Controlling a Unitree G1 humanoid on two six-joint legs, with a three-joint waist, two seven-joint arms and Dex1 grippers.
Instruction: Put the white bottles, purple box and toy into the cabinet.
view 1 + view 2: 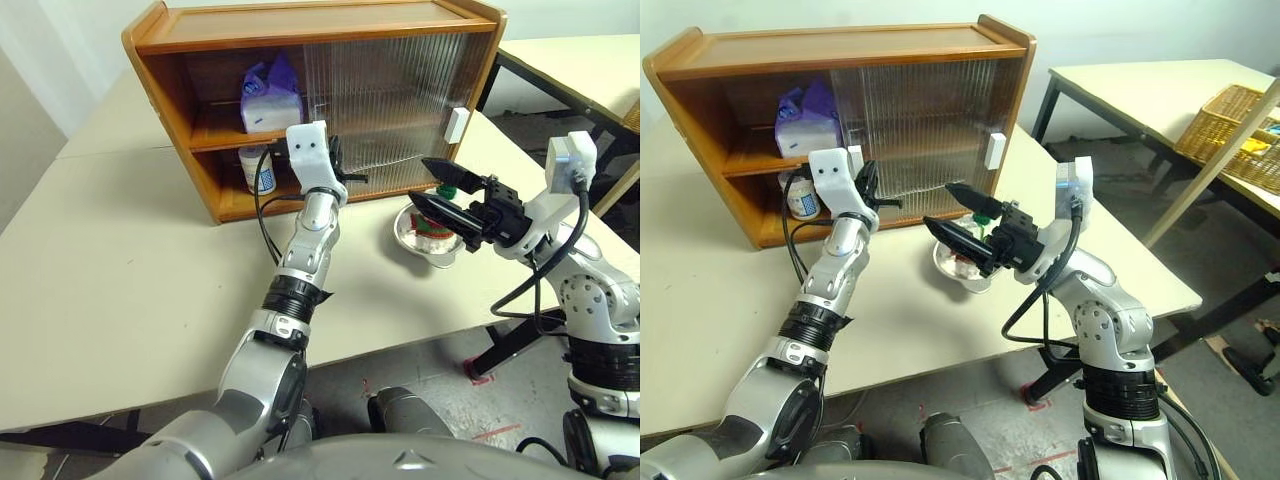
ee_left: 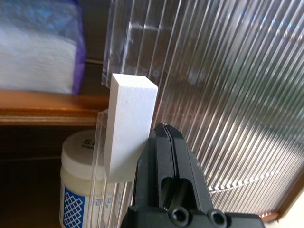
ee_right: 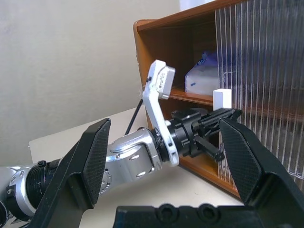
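The brown cabinet stands at the back of the table, its left half open. On its upper shelf lies the purple box. A white bottle with a blue label stands on the lower shelf. My left gripper is shut, empty, and pressed beside the white handle at the edge of the ribbed sliding door. The toy lies in a metal bowl in front of the cabinet, partly hidden by my right gripper, which hangs open just above it.
A second white handle sits at the cabinet's right end. The cream table has free room to the left and in front. Another table with a wicker basket stands off to the right across a gap.
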